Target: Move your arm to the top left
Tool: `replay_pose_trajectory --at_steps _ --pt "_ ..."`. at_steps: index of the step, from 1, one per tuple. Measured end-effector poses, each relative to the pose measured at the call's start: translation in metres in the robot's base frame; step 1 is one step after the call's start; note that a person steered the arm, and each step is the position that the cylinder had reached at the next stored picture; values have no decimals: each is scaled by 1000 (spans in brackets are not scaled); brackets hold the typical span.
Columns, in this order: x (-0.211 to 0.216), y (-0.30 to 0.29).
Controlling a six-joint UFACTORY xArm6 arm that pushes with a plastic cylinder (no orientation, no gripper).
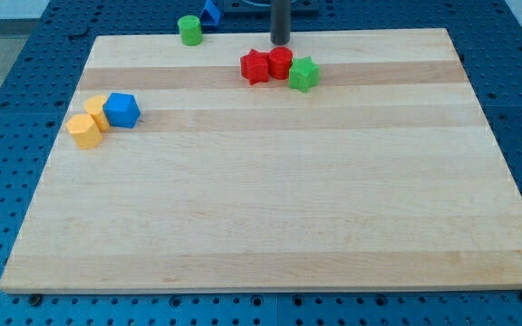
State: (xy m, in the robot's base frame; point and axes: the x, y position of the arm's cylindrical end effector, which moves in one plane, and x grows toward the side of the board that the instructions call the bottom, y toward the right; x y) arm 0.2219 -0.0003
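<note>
**On the wooden board: blocks and rod, near to far**

Left side, nearest: two yellow blocks touching each other, a blue cube touching their right. Farther, centre: red star block, red cylinder and green star block in a touching row. My tip stands just beyond the red cylinder; it has no jaws and holds nothing. Far edge, left of the tip: green cylinder. Beyond the board: a blue block, partly cut off.

And there's the rod, a straight dark grey cylinder, plain and smooth, no markings to pick out, coming down from the view's top to my tip, cut off blunt and flat.
</note>
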Motion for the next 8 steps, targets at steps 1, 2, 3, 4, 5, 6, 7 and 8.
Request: replay_pose_trajectory --at_steps 1,2,3,4,5,6,7,8 --pt "38 -39" --pt "49 -114" --pt "49 -201" --pt "27 -275" --pt "-28 -304" --pt "-28 -304" --pt "-31 -289" --pt "-31 -253"
